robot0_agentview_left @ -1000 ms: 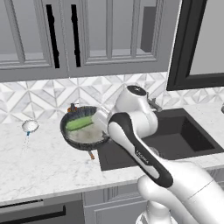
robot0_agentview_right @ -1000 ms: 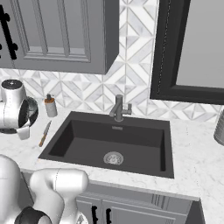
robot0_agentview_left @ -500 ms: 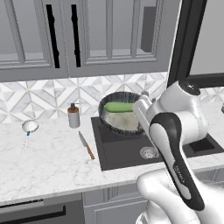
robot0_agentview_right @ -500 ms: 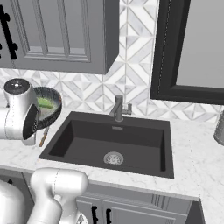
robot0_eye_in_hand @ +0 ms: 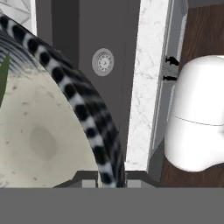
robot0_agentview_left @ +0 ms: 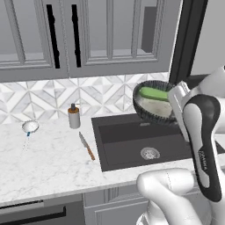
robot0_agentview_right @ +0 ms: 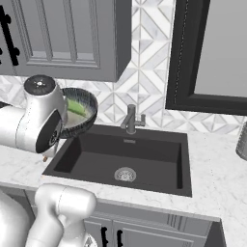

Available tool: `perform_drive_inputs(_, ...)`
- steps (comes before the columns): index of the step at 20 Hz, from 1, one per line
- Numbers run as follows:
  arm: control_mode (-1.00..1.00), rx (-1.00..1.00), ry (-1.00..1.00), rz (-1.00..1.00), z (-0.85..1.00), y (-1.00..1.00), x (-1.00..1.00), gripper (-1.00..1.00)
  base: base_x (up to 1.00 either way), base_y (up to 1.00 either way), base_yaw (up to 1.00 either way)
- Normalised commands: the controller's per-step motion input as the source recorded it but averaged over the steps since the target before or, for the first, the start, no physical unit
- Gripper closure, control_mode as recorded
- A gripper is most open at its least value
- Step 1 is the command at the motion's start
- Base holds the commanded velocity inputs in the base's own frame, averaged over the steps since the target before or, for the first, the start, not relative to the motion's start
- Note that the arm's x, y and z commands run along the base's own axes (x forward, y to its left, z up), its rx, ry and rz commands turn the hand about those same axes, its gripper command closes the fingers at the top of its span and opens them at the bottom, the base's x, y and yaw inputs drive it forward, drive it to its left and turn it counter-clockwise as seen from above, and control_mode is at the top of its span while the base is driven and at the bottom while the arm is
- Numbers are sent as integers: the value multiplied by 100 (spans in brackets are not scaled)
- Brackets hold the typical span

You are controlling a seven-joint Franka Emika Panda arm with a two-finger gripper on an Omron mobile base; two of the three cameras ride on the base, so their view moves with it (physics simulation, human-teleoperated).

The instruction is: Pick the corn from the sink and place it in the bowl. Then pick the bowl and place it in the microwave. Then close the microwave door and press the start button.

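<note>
Bowl with corn in the air over sink, on its way to the microwave; spill or drop is the risk.

Window (robot0_agentview_right: 212, 53) at 2 o'clock in right base view, frame dark, pane pale. Sink (robot0_agentview_left: 127, 147) below, drain (robot0_agentview_left: 150, 153) at 6 o'clock of the load. Bowl (robot0_agentview_left: 154, 103) carried tilted above the sink, gripper (robot0_eye_in_hand: 111, 177) clamped on its rim, fingers either side of the striped wall. Corn (robot0_agentview_left: 154, 93) lies loose inside against the high side. Likely failures: tilt lets the corn slide out into the sink; a one-edge rim pinch may let the bowl swing or slip; the rim may clip the faucet (robot0_agentview_right: 130, 119) or window frame. Knife (robot0_agentview_left: 87, 146) and soap dispenser at 9 o'clock, out of the path.
</note>
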Motion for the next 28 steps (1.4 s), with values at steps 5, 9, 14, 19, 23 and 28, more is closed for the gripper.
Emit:
perform_drive_inputs(5, -100, 0, 4, -6, 21, -36, 0, 100, 0, 0, 0)
perform_drive_inputs(9, -100, 0, -4, -3, 2, -28, -5, 100, 0, 0, 0)
perform_drive_inputs(14, -100, 3, 3, 0, 27, -23, -10, 100, 0, 0, 0)
perform_drive_inputs(19, -100, 0, 3, 0, 17, 1, -2, 100, 0, 0, 0)
perform_drive_inputs(23, 100, 0, 0, 0, 0, 0, 0, 100, -46, 20, 9)
perform_drive_inputs(28, 100, 0, 0, 0, 0, 0, 0, 100, -67, 16, 32)
